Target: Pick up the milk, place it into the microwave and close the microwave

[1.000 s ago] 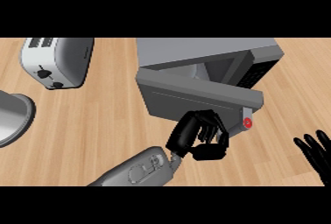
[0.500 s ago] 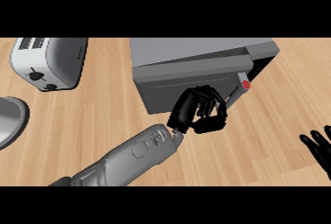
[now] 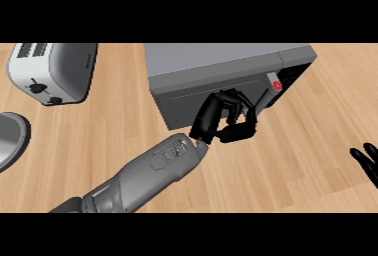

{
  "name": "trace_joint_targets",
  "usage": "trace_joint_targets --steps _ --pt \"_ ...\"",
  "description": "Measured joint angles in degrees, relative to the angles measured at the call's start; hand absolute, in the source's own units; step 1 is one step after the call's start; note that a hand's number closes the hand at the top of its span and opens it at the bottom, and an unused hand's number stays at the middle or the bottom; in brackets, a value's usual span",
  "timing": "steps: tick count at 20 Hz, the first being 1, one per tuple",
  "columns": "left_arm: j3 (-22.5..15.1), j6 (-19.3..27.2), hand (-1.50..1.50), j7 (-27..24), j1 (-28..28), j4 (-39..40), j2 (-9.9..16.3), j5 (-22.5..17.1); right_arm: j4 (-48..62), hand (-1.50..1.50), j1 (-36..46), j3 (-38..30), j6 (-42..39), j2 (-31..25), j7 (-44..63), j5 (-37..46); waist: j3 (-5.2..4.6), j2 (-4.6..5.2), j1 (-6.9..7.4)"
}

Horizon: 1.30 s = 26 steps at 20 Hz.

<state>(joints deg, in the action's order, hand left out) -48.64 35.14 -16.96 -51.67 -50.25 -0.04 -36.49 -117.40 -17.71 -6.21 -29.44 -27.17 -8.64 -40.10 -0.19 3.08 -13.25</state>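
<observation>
Pressing on the microwave door (image 3: 193, 102), the left hand's fingers (image 3: 235, 102) lie curled in a loose fist against the front panel, thumb tucked below them, holding nothing. That left hand (image 3: 220, 120) sits at the door's right half, just short of the red end of the door's handle. Behind it the grey forearm (image 3: 151, 170) slants up from the lower left across the wooden counter (image 3: 295, 160). The microwave (image 3: 221, 62) fills the upper middle, its door looking all but shut against the body. The milk is nowhere to be seen on the counter, and whether it is inside the microwave I cannot tell. Over at the right edge, the right hand (image 3: 367, 160) rests open, fingers up and spread. A toaster (image 3: 55, 70) stands upper left, and a round metal rim (image 3: 11, 140) pokes in at the left edge.
</observation>
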Motion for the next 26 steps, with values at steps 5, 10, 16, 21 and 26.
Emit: trace_joint_targets --steps 5,10,16,21,26 --pt "0.31 -0.64 1.50 -2.43 0.19 0.11 0.01 -3.45 -0.77 -1.50 0.70 -0.80 0.57 -0.58 0.67 -1.32 0.03 0.01 -0.36" --pt "0.82 -0.68 1.50 -3.82 0.33 -0.32 0.00 -6.80 -1.13 -1.50 1.61 -1.29 0.72 -1.21 1.32 -3.19 0.09 0.17 -0.60" --pt "0.30 0.47 1.50 -6.20 0.19 -0.14 -0.02 -8.90 -1.74 -1.50 1.97 -1.26 0.24 -2.05 2.13 -4.74 0.16 0.35 -0.81" --pt "-0.22 1.57 1.50 -8.72 0.11 0.04 -0.02 -10.26 -2.51 -1.50 2.37 -0.75 -0.83 -2.72 2.54 -6.08 0.18 0.59 -1.02" --pt "-0.46 2.56 1.50 -11.17 0.21 0.16 -0.01 -11.59 -3.13 -1.50 2.67 -0.48 -1.55 -3.34 2.95 -7.33 0.17 0.79 -1.42"
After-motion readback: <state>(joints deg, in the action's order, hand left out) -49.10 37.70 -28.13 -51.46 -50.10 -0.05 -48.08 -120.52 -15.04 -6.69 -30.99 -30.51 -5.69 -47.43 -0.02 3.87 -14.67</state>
